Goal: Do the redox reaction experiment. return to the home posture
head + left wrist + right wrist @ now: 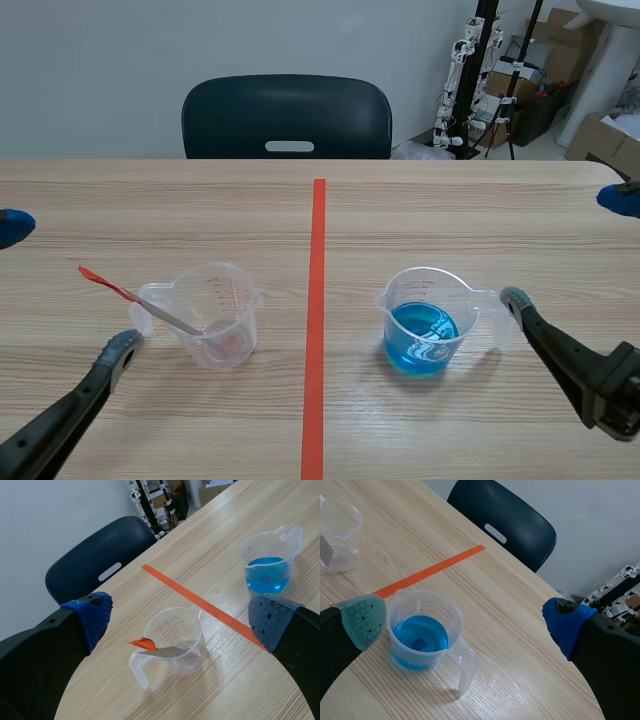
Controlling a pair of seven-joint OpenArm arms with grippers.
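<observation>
Apparently the mixing is not yet done: the measuring cup of blue liquid sits right of centre, and the clear measuring cup holding a red-tipped spatula sits left of centre. The left gripper and right gripper flank them, both spread wide and empty; the experiment itself seems still to be done.

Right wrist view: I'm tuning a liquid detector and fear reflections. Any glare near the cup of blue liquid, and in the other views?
Right wrist view: a pale sheen on the table beside the handle of the measuring cup of blue liquid; scene view: white reflections on the blue liquid; left wrist view: no marked glare on the wood, only a soft shadow under the clear measuring cup.
</observation>
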